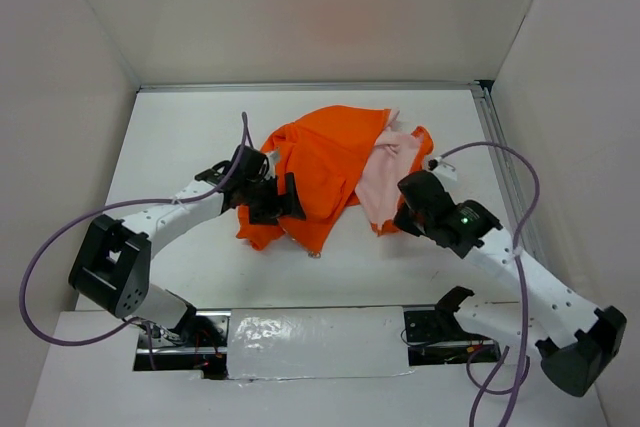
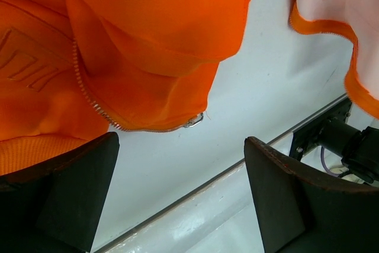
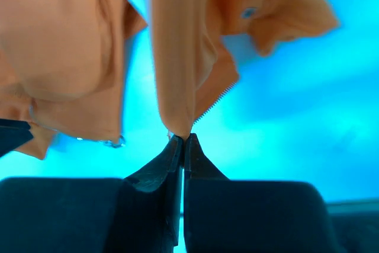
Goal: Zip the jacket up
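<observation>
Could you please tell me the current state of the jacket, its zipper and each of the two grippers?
jacket: crumpled in a heap, unzipped, pale lining turned out on one side.
zipper: open, one row of teeth bare, pull at the lower edge.
left gripper: open wide, nothing in it.
right gripper: shut on a corner of the jacket's edge.
</observation>
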`<state>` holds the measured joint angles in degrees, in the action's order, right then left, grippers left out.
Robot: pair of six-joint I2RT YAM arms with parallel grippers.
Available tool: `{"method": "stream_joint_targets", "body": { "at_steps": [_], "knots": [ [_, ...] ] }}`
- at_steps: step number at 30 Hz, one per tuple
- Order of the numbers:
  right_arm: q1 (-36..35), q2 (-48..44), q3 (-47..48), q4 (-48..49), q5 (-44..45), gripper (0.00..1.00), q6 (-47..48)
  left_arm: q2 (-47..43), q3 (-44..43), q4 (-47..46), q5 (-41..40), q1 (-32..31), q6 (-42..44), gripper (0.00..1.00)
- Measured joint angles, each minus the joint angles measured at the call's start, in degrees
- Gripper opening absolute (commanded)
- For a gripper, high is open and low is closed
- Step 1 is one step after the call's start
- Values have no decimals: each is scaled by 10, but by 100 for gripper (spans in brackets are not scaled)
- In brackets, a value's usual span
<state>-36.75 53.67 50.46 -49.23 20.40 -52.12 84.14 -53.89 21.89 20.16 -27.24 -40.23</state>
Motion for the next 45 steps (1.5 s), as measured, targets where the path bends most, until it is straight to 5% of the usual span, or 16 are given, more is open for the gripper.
{"method": "stream_joint_targets", "body": {
  "at_steps": [5, 9, 13, 21, 31, 37, 41, 45],
  "knots": [
    [16, -40, 108, -113, 48, 0, 2, -13, -12, 5, -10, -14, 10, 99],
    [28, -84, 193, -92, 53, 0, 42, -26, -12, 4, -10, -14, 10, 99],
    [30, -93, 184, -81, -1, 0, 100, -26, -12, 10, -11, -15, 10, 99],
    [-16, 129, 99, -84, 3, 0, 102, -26, -15, 27, -26, -16, 11, 99],
    [-6, 103, 113, -82, -8, 0, 98, 4, -16, 25, -41, -24, 29, 99],
    [59, 99, 341, -44, -19, 0, 154, 38, -37, 24, -48, -42, 62, 99],
    [125, 186, 640, -21, -31, 0, 208, 76, -75, 17, -45, -46, 73, 99],
    [149, 237, 776, 30, -25, 0, 230, 129, -109, 17, -55, -48, 73, 96]
  ]
}}
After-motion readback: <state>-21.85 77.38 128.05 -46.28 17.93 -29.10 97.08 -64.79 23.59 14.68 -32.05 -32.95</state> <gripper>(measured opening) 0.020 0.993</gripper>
